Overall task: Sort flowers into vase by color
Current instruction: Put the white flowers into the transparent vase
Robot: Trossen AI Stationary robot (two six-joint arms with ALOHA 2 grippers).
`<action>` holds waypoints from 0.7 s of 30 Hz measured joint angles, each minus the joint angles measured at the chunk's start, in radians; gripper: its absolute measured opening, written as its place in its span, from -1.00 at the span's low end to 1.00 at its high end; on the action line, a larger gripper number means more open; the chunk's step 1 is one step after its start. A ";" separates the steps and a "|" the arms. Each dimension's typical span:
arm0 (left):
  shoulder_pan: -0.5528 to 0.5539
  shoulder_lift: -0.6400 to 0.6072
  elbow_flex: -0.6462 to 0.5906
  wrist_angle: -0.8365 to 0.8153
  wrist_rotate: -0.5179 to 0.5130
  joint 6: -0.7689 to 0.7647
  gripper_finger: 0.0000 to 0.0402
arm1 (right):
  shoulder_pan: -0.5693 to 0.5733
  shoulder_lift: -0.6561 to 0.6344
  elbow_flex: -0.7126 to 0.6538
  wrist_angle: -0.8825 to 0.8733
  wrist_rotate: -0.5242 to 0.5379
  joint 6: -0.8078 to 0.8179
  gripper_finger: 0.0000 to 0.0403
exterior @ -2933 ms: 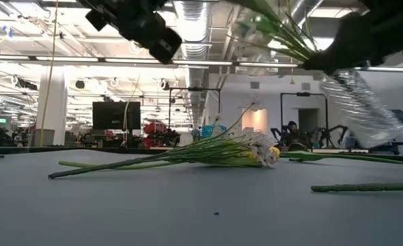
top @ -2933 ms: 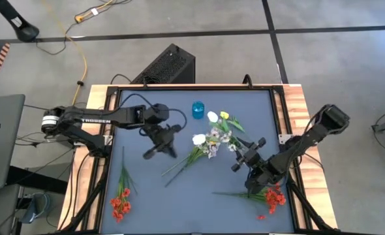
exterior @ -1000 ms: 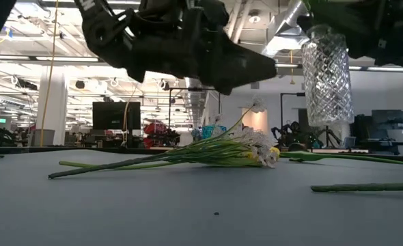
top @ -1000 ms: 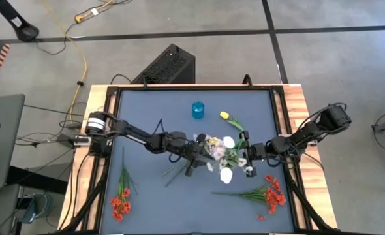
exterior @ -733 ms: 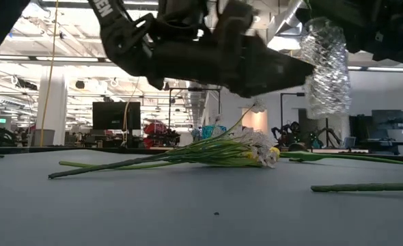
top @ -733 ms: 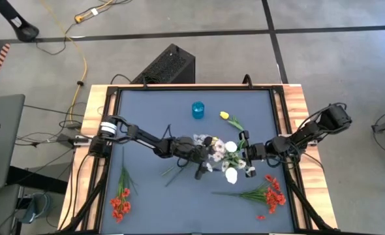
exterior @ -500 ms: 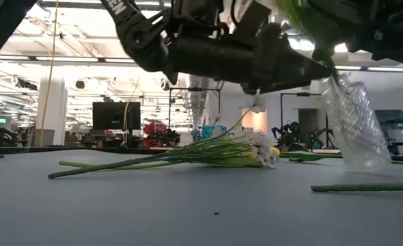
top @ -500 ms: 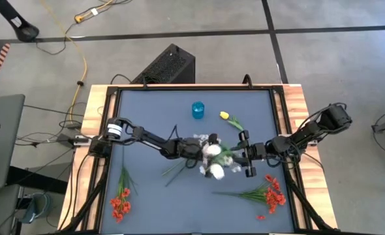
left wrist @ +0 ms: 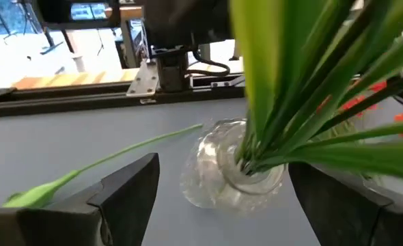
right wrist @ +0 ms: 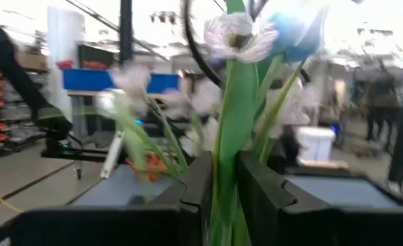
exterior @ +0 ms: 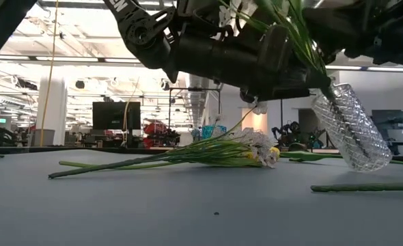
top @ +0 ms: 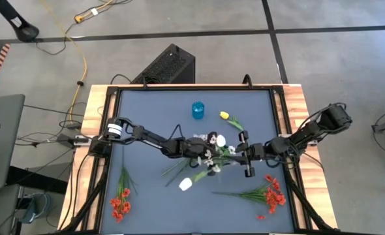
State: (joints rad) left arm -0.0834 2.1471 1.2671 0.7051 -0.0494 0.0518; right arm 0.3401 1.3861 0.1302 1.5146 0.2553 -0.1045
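Vase [exterior: 347,133] tilted off table; blue cup [top: 198,109], red flowers [top: 269,194] apart.

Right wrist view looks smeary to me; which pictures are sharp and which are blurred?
Right wrist view: the white flowers and room are smeared. Left wrist view: green stems up close are soft, glass vase slightly hazy. Low view: tabletop flowers crisp, ceiling lights glaring. High view: evenly lit, sharp.

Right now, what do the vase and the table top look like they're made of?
The vase looks like clear cut glass, possibly moulded plastic: see-through, with a glinting diamond pattern and stems visible inside. The table top looks like a matte dark blue-grey mat or laminate showing no glare, framed by light wood edges.
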 joint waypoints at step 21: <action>0.013 0.000 0.169 -0.278 0.026 0.018 0.57 | -0.015 -0.443 0.149 -1.027 0.039 0.252 0.31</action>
State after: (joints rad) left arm -0.0700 2.1468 1.4360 0.4268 -0.0236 0.0696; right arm 0.3250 0.9427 0.2788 0.4880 0.2943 0.1477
